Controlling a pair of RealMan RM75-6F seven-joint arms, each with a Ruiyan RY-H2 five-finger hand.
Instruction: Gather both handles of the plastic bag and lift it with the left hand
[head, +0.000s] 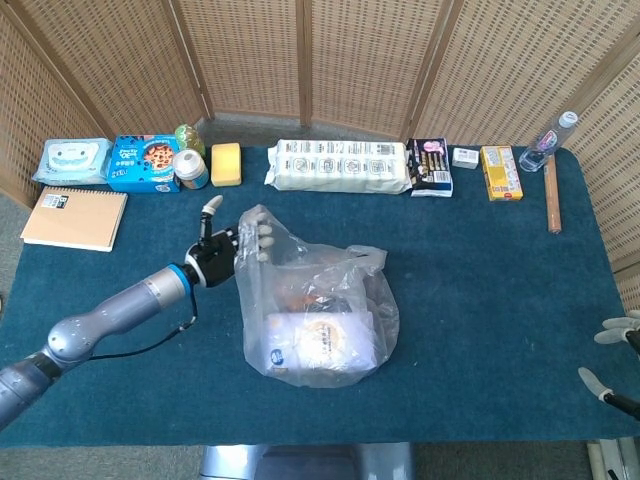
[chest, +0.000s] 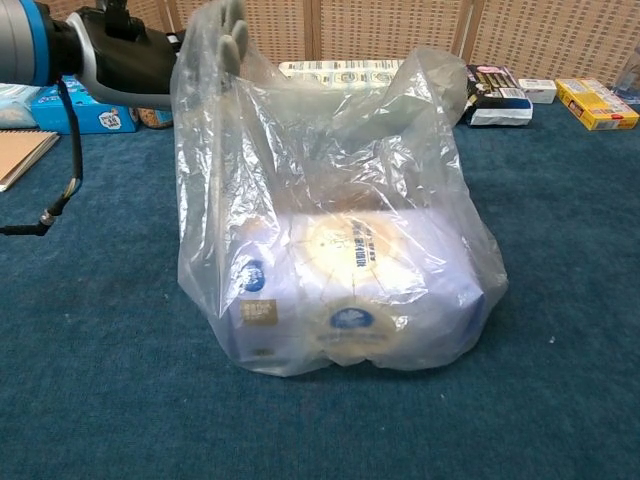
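On blue felt table (head: 480, 280) — crinkled clear plastic bag (head: 320, 315), left hand (head: 222, 250) gripping handle.

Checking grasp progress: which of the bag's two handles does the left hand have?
The handle on the robot's left, raised by the left hand. The other handle lies loose, untouched, on the bag's far side.

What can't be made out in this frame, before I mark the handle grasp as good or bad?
- Left hand fingers: behind the plastic bag film in both views, so the grip on the near handle is unclear.
- Right hand: cut off by the head view's right edge; absent from the chest view.
- Box in the bag: print blurred by film and glare.
- Far handle: crumpled, its loop unreadable.
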